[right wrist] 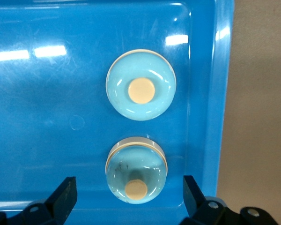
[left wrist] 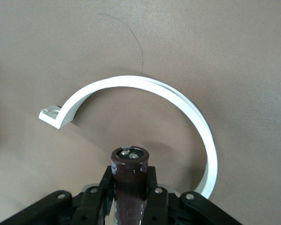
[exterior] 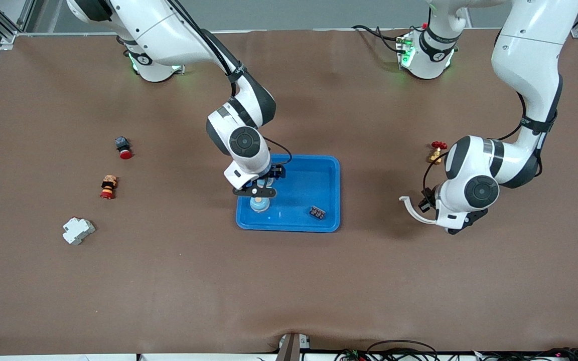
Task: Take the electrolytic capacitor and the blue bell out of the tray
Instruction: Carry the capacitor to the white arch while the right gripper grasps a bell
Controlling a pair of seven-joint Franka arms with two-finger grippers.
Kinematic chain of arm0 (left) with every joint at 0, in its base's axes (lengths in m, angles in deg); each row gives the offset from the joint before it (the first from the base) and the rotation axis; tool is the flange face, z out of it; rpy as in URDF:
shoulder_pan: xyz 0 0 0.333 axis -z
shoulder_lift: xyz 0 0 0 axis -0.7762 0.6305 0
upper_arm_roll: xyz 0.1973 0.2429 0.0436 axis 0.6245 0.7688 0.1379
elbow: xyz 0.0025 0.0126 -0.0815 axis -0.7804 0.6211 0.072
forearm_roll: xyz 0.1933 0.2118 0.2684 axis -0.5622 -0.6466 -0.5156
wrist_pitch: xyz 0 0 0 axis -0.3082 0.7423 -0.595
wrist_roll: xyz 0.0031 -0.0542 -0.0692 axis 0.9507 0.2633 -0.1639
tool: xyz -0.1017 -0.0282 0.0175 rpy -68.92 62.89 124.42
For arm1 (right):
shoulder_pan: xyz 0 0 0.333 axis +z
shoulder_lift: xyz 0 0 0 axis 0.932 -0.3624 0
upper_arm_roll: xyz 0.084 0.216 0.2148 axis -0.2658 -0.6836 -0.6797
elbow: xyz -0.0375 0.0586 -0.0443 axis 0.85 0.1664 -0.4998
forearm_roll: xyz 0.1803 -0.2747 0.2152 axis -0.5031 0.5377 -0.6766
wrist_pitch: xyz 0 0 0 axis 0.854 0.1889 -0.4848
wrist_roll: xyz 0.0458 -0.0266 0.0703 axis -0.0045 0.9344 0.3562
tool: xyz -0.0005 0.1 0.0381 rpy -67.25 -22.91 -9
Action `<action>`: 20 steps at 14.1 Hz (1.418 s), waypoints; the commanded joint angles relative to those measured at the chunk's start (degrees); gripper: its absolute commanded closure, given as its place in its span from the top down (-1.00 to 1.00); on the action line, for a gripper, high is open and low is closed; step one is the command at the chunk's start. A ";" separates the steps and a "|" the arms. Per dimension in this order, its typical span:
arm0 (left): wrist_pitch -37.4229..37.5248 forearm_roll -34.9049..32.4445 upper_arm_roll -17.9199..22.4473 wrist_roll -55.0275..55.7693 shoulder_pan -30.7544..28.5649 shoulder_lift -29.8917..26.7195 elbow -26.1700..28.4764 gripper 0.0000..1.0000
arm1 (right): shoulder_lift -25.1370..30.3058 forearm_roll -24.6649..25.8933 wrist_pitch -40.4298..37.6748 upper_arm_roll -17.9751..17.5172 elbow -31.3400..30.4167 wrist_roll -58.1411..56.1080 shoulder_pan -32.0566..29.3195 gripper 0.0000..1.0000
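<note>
right gripper at frame centre, fingers apart over the light-blue bell in blue tray | left gripper at frame's middle right, clamped on dark capacitor over table beside white curved clip

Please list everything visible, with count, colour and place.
tray: 1, blue, middle of table.
bell: 2, light blue, in tray.
small part: 1, dark, in tray.
capacitor: 1, brown, in left claw.
bracket: 1, white, curved, beside left claw.
valve: 1, red-brass, near left arm.
button: 1, red-black, right arm's end.
switch: 1, red-yellow, beside button.
breaker: 1, white, right arm's end.
left claw: shut on capacitor.
right claw: open, over a bell.
</note>
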 commanded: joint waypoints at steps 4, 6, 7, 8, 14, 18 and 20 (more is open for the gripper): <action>-0.66 -2.01 -0.38 -0.76 -1.00 1.07 -0.27 -1.00 | -1.47 -0.07 0.72 0.26 0.22 0.08 1.07 1.00; -0.66 -2.01 -0.38 -0.76 -1.00 1.59 -0.36 -1.00 | -1.56 -0.07 0.72 0.26 0.22 0.08 1.07 1.00; -0.66 -2.01 -0.38 -0.76 -0.92 1.77 -0.36 -1.00 | -1.56 -0.07 0.80 0.26 0.22 0.08 1.07 1.00; -0.66 -2.01 -0.38 -0.76 -0.91 1.77 -0.36 -0.99 | -1.73 -0.07 1.07 0.26 0.22 0.08 1.07 1.00; -0.49 -2.01 -0.38 -0.76 -0.91 1.77 -0.45 0.89 | -2.79 0.02 2.30 0.26 0.22 0.08 0.98 1.00; 0.22 -2.01 -0.38 -0.32 -0.91 1.16 -1.41 1.00 | -2.88 0.02 2.30 0.26 0.22 0.08 0.98 1.00; 0.57 -2.01 -0.21 -0.05 -0.48 0.20 -2.03 1.00 | -2.88 0.02 2.21 0.26 0.22 0.08 0.89 0.59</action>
